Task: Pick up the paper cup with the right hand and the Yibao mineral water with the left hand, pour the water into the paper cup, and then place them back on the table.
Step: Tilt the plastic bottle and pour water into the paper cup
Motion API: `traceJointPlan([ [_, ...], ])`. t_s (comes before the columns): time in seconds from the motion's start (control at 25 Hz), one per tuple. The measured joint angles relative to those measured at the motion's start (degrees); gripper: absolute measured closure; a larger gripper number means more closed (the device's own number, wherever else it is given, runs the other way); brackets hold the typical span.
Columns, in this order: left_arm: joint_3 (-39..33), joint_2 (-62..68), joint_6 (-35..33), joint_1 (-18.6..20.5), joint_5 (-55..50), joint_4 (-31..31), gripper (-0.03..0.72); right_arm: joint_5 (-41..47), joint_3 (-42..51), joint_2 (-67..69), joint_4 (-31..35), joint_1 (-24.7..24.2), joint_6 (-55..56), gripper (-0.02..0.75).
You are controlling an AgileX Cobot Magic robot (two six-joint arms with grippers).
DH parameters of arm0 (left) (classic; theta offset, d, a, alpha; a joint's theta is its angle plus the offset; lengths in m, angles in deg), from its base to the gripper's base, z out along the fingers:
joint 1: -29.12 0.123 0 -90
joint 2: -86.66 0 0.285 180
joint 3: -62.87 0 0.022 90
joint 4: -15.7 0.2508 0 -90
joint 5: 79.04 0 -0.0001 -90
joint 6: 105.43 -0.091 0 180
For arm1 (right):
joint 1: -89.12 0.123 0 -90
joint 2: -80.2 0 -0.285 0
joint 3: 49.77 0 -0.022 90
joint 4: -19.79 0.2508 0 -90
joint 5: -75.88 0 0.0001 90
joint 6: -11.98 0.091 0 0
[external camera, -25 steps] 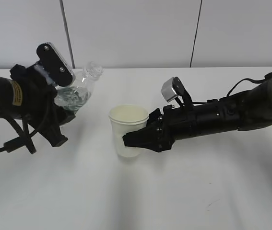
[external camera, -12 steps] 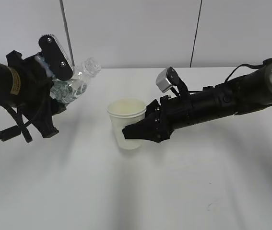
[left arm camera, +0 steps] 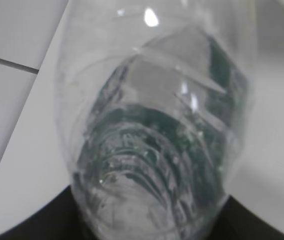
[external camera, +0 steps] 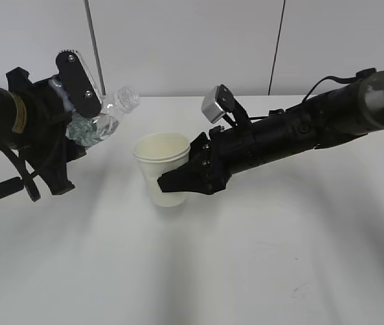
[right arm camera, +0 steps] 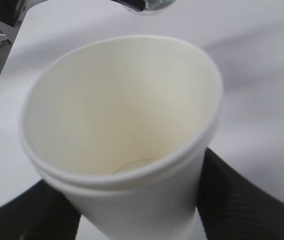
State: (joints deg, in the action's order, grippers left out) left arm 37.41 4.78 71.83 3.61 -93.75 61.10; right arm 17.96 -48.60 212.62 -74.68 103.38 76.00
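The cream paper cup point(external camera: 162, 169) is held above the white table point(external camera: 259, 271) by my right gripper point(external camera: 181, 183), which is shut on its side. In the right wrist view the cup point(right arm camera: 126, 130) is open toward the camera and looks empty, with a black finger on each side. My left gripper point(external camera: 76, 145) is shut on the Yibao mineral water point(external camera: 103, 122), a clear uncapped bottle tilted with its neck up and to the right, toward the cup and apart from it. The bottle point(left arm camera: 157, 130) fills the left wrist view, water and green label visible; its neck edge point(right arm camera: 147, 6) shows just past the cup in the right wrist view.
A pale wall with dark vertical seams point(external camera: 91, 40) stands behind the table. A small dark scuff point(external camera: 299, 288) marks the tabletop at the front right. Black cables point(external camera: 15, 186) hang from the left arm.
My right gripper has carried the cup up and to the left, toward the bottle. My left gripper has lifted the bottle a little and moved left, neck still tilted toward the cup.
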Motion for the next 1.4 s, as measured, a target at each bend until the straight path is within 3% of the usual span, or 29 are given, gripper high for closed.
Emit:
traceJointPlan([
  [1.4, 2.0, -0.2, 0.0, -5.2, -12.1, 13.5, 0.347, 2.5, -0.7, 0.0, -0.4, 1.6, 2.4, 0.238],
])
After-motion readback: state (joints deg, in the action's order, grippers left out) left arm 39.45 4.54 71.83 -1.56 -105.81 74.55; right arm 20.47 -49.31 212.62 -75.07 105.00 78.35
